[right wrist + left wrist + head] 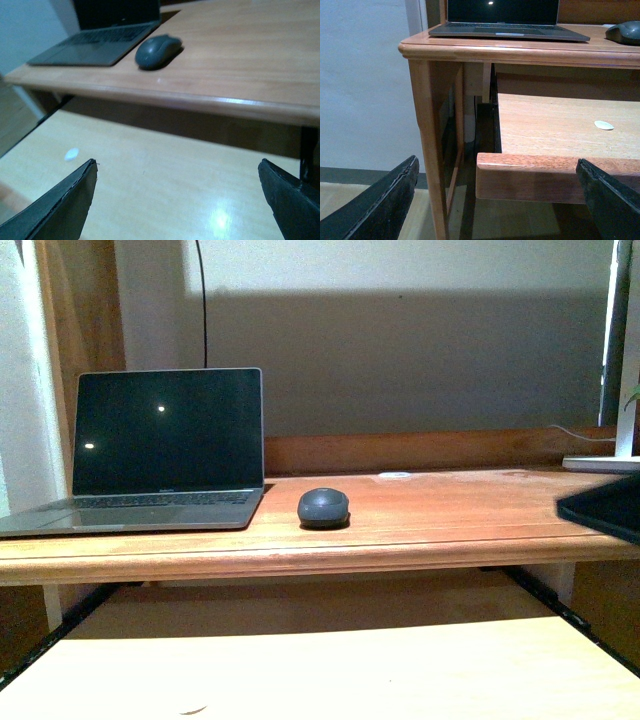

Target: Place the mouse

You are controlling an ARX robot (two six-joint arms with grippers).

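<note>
The mouse [323,508] is a small dark grey oval lying on the upper desk top [450,520], just right of the laptop's front corner. It also shows in the right wrist view [156,51] and at the edge of the left wrist view [625,32]. My left gripper [496,162] is open and empty, low down in front of the pull-out shelf's left front corner. My right gripper [176,162] is open and empty above the pale pull-out shelf [165,175], short of the desk edge, with the mouse ahead of it on the higher level.
An open laptop [160,445] with a dark screen stands at the desk's left. A small flat white disc [394,476] lies at the desk's back. A dark flat shape [605,508] juts in at the right edge. A desk leg [427,140] stands by my left gripper. A pale fleck [603,125] lies on the shelf.
</note>
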